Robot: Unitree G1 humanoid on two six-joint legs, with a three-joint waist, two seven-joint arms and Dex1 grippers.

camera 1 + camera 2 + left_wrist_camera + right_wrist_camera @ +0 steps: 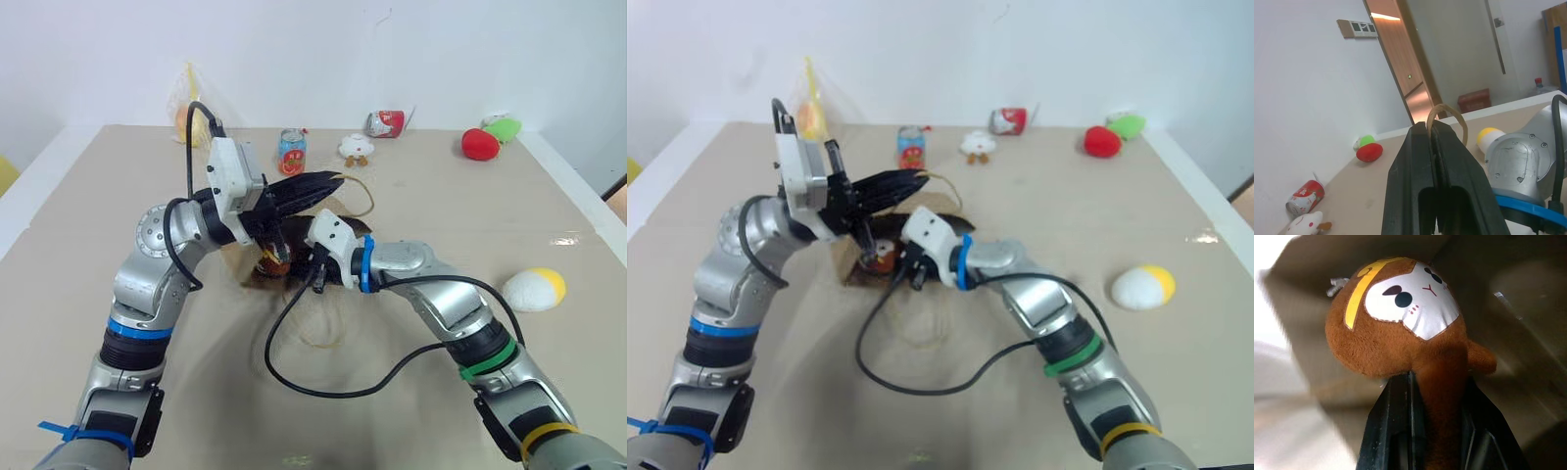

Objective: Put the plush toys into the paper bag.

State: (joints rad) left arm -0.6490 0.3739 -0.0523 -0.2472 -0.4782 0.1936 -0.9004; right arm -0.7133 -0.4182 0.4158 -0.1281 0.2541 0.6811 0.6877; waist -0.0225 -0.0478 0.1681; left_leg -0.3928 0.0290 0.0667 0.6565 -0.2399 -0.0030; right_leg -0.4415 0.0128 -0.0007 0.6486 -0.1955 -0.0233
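The brown paper bag (pixel 854 274) lies on the table with its mouth held up. My left gripper (pixel 333 181) is shut on its tan cord handle (pixel 1445 113) and lifts the upper edge. The brown monkey plush (pixel 1400 333) with the yellow-framed face sits at the bag's mouth (pixel 274 259), with brown paper walls around it. My right gripper (pixel 1435 382) is shut on its lower body. The white-and-yellow egg plush (pixel 534 289) lies on the table to the right, apart from both grippers.
Along the far edge stand a soda can (pixel 291 152), a tipped red can (pixel 385 122), a small white plush with brown feet (pixel 356 147), a red plush (pixel 480 144) and a green plush (pixel 503 127). A clear plastic bag (pixel 186 113) sits far left. A black cable (pixel 323 387) loops over the table.
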